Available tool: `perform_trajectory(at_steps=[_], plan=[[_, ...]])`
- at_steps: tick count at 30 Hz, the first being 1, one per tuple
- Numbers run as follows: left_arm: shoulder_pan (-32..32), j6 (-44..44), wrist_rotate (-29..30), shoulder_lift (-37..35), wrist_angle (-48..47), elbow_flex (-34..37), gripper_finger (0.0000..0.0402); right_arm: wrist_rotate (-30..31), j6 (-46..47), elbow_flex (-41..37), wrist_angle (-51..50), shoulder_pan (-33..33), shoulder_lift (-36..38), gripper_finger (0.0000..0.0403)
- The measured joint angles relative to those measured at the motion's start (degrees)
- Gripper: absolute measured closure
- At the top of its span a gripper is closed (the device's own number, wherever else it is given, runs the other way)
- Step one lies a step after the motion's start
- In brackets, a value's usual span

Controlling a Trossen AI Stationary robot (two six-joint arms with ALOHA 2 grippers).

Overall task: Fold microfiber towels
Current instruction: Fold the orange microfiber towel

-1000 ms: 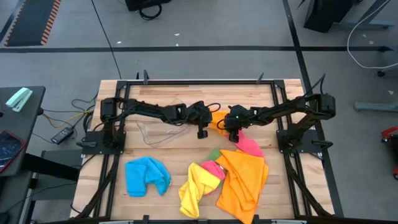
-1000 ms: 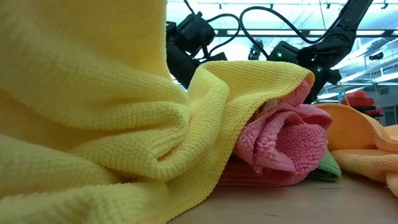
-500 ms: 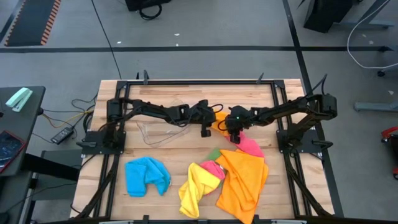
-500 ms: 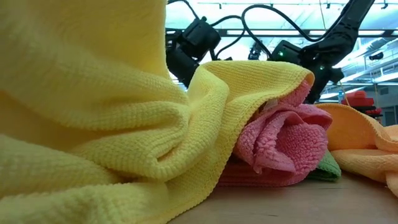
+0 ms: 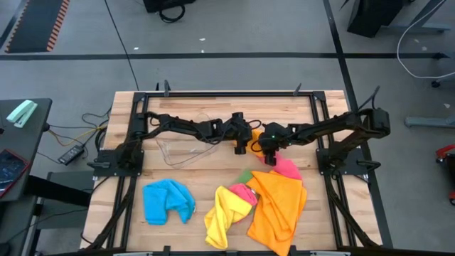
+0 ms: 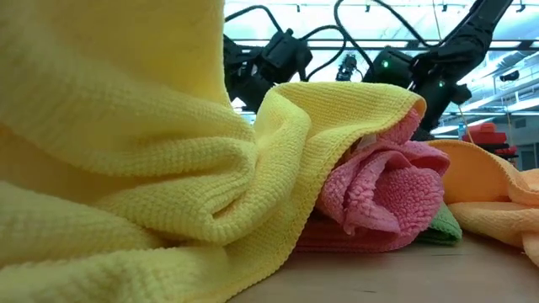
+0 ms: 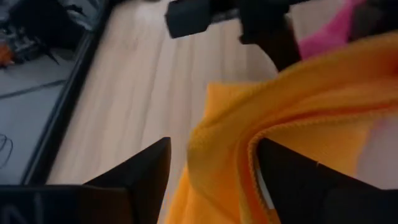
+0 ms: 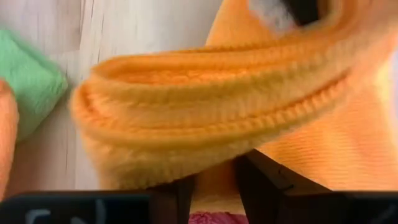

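Note:
A small orange towel (image 5: 254, 137) lies bunched at the table's middle between my two grippers. My right gripper (image 5: 269, 155) is shut on it. My left gripper (image 7: 214, 146) is open, with a hemmed edge of the same towel (image 7: 249, 143) between its fingers; whether they touch it I cannot tell. Nearer the front lie a pink towel (image 5: 288, 168), a green one (image 5: 245, 175), a large orange one (image 5: 279, 203), a yellow one (image 5: 222, 217) and a blue one (image 5: 168, 200). The yellow and pink towels hide both grippers' fingers in the low view. My right gripper pinches a bunched part of the small orange towel (image 8: 214, 186) between its two fingers, slanting down from the table's right. A thick fold of several layers (image 8: 211, 106) bulges out past the fingertips. The rest of the towel lies slack toward my left gripper.
A clear plastic tub (image 5: 181, 148) stands left of the middle, under my left arm. Black frame rails (image 5: 135, 128) run along the table's left, right and far sides. Bare wood (image 5: 192, 174) shows between the tub and the front towels.
My left gripper has gone toward the table's right edge, up to the small orange towel, rolling a little, and its fingers have opened. My right gripper has kept its hold on the towel and stayed almost where it was.

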State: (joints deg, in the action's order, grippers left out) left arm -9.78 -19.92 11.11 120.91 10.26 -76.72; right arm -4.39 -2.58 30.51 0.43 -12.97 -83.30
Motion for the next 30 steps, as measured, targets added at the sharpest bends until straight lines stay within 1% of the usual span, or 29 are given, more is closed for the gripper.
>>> perform_trajectory(at_steps=[3,6,9,11,13,15,18,21,23,27,30], plan=[[-0.43,2.04,0.51,0.19,-1.68,0.21,0.0154,1.39,1.09,1.23,-4.54,0.0,2.87,0.0286],[-0.41,2.86,0.52,0.17,-2.12,0.1,0.017,3.64,2.55,2.8,-9.59,0.04,6.02,0.0286],[-0.22,4.02,0.5,0.17,-3.39,0.12,0.0189,7.19,3.41,4.84,-15.46,0.03,9.55,0.0286],[-0.12,4.33,0.5,0.17,-3.55,0.12,0.0202,7.29,3.2,5.23,-15.55,0.58,12.36,0.0286],[-0.07,4.37,0.48,0.17,-4.41,0.14,0.0213,5.63,1.94,5.3,-13.89,2.09,14.84,0.0286],[-0.09,4.7,0.57,0.17,-4.24,0.14,0.0223,5.28,0.47,5.3,-12.19,3.99,15.88,0.0286],[-0.13,5.53,0.87,0.17,-4.25,0.14,0.0231,6.1,-2.44,3.97,-6.62,6.31,14.92,0.0286],[-0.13,6.08,0.9,0.17,-4.36,0.14,0.0234,6.22,-3.45,2.21,-0.86,8.13,11.91,0.0286],[-0.12,6.23,0.9,0.17,-4.87,0.14,0.0234,7.27,-3.65,1.85,1.0,8.35,9.22,0.0286],[0.12,6.27,0.9,0.17,-5.62,0.14,0.0233,11.94,-3.28,1.76,1.18,5.63,3.92,0.0286],[0.31,6.27,0.92,0.17,-6.1,0.14,0.0232,11.6,-1.79,1.71,2.57,2.18,3.06,0.0286]])
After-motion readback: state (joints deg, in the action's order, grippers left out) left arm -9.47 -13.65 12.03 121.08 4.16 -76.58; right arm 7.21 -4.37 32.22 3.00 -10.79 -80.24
